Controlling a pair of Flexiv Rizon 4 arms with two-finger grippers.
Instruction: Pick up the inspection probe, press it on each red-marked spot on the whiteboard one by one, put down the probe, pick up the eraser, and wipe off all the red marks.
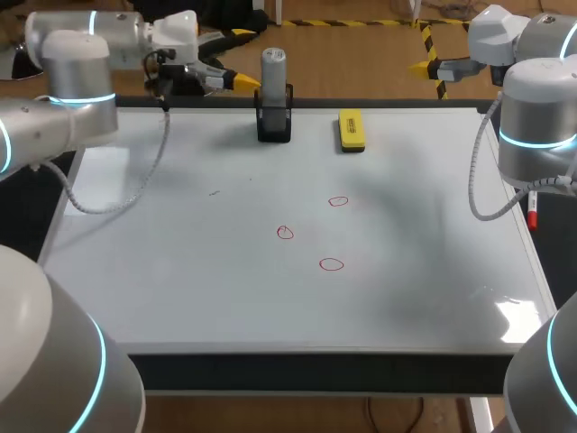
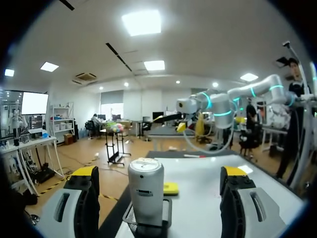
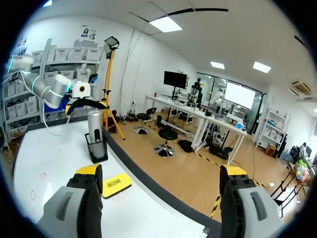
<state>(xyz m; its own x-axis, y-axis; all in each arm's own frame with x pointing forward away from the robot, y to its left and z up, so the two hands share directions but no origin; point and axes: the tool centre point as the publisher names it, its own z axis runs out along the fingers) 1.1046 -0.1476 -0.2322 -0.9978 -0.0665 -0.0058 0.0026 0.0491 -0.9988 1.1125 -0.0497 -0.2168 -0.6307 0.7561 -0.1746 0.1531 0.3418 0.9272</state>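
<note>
The grey cylindrical inspection probe point(image 1: 274, 68) stands upright in a black holder point(image 1: 274, 122) at the whiteboard's point(image 1: 180, 271) far edge. A yellow eraser point(image 1: 351, 130) lies just right of it. Three red circles point(image 1: 338, 201) point(image 1: 286, 233) point(image 1: 332, 264) are drawn mid-board. My left gripper point(image 1: 243, 59) hangs open just left of the probe, at its top. In the left wrist view the probe point(image 2: 146, 191) stands ahead, between the open fingers point(image 2: 84, 173), untouched. My right gripper point(image 1: 431, 67) is open beyond the far right corner; its view shows the probe point(image 3: 94, 128) and eraser point(image 3: 116, 185) ahead.
A red marker pen point(image 1: 532, 216) lies along the board's right edge. A faint small stroke point(image 1: 215, 191) shows on the left half of the board. My right arm's grey cable point(image 1: 482, 198) loops over the right edge.
</note>
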